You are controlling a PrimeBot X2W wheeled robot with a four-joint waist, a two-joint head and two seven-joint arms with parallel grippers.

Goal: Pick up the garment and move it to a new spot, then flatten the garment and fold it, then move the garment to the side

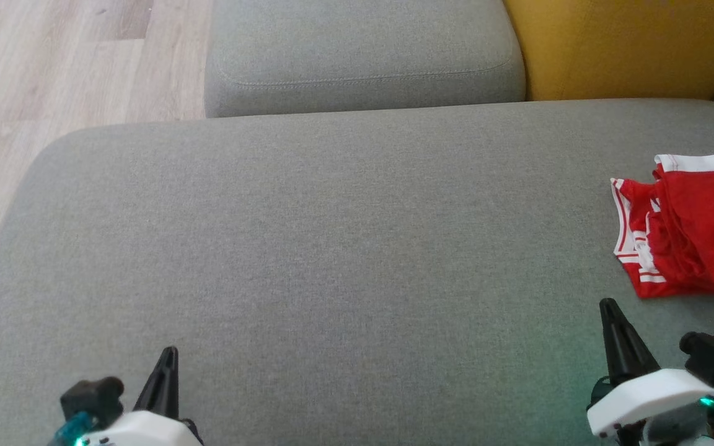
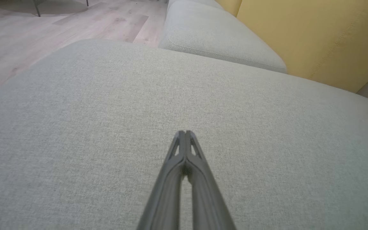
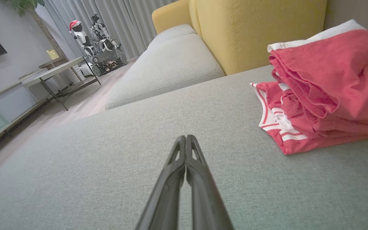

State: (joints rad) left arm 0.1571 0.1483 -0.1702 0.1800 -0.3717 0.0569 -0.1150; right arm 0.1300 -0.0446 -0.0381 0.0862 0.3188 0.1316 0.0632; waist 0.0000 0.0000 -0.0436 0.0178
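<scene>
Red white-striped garment (image 1: pixel 698 229) lies bunched in layers on grey cushion (image 1: pixel 332 248), just ahead and to right of right pincer (image 1: pixel 608 305), well apart from left pincer (image 1: pixel 171 353). We see both pincers closed, holding nothing. We judge they sit low at near edge so wide middle is free for flattening.

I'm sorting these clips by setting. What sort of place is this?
Most likely a home living room: a grey sofa with a yellow back cushion, a wood-look floor, and long curtains behind a side table.
</scene>
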